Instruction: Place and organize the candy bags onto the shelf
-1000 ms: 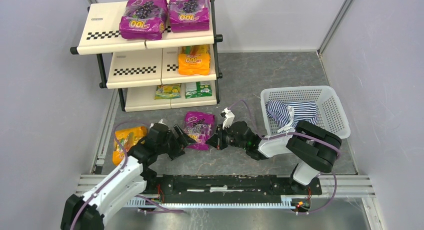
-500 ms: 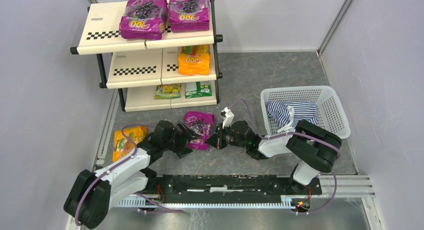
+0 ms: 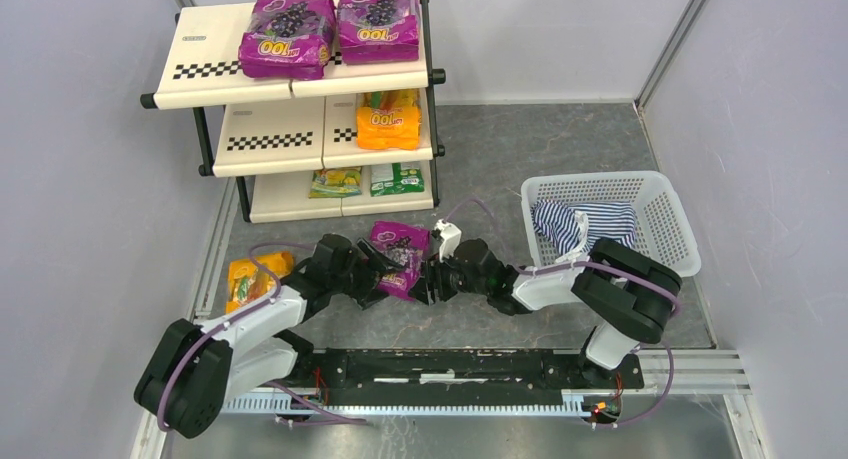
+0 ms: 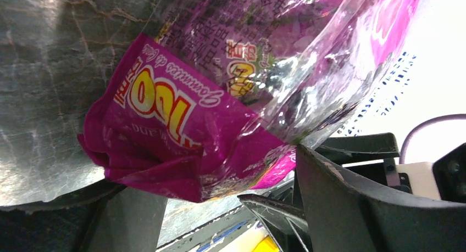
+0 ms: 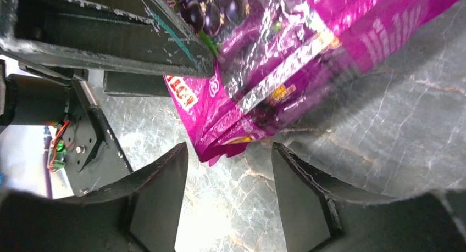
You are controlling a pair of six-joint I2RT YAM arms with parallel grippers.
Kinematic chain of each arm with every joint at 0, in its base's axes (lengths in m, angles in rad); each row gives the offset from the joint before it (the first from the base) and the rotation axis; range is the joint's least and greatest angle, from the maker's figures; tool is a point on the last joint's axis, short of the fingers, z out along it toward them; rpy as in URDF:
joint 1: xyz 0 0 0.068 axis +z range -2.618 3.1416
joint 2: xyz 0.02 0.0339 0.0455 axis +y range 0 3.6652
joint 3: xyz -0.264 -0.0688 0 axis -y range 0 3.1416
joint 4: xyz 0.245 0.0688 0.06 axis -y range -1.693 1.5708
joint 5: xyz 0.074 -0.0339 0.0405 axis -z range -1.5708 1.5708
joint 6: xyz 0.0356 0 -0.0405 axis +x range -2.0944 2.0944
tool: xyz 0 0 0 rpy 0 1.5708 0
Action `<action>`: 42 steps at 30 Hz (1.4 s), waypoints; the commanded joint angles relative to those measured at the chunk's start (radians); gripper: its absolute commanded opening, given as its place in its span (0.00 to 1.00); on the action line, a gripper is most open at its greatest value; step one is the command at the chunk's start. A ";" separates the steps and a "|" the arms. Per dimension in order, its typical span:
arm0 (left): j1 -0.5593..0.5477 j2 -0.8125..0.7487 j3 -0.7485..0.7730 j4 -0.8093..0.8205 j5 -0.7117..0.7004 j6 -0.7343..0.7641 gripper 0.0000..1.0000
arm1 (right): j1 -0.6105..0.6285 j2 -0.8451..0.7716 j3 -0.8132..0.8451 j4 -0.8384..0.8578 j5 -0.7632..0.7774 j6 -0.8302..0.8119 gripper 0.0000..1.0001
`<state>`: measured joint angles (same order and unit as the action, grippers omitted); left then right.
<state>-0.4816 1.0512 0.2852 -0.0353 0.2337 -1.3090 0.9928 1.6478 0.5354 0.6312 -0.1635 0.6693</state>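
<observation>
Stocked on shelf (image 3: 200, 69), far-left corner: five candy bags (image 3: 288, 34); outstanding: purple bag (image 3: 398, 257) mid-bench, orange bag (image 3: 245, 279) by left edge; left gripper (image 4: 214, 175) straddles purple bag, grip cannot be told; right gripper (image 5: 229, 153) wide.

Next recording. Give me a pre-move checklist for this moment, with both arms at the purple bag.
1. The purple bag sits in the left gripper: ok, its edge lies between spread jaws.
2. The right gripper is lined up: not ok, only the bag's corner reaches its open jaws.
3. Grippers clear of each other: cannot tell, very close.
4. The shelf has room: ok, middle tier's left half bare.
5. No candy left to place: not ok, an orange bag lies off the shelf.
</observation>
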 commanded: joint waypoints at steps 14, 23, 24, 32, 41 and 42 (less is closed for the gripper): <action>0.043 -0.036 0.035 -0.037 0.000 0.144 0.80 | 0.039 0.036 0.051 0.014 0.044 0.012 0.91; 0.041 -0.179 -0.016 -0.074 -0.031 0.177 0.96 | 0.055 0.143 -0.004 0.249 0.014 0.234 0.55; 0.041 -0.196 -0.007 -0.096 -0.036 0.188 0.97 | 0.054 0.153 0.000 0.255 0.020 0.233 0.50; 0.040 -0.310 -0.032 -0.160 -0.021 0.189 1.00 | 0.024 0.208 0.066 0.337 -0.070 0.248 0.20; 0.041 -0.334 0.046 -0.256 -0.043 0.192 1.00 | -0.026 0.175 0.076 0.488 -0.192 0.310 0.00; 0.041 -0.329 0.045 -0.255 -0.041 0.178 1.00 | -0.026 0.171 0.078 0.489 -0.193 0.315 0.00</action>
<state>-0.4442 0.7292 0.2790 -0.2680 0.2104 -1.1549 0.9760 1.8496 0.5751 0.9955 -0.3038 0.9524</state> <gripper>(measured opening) 0.994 0.011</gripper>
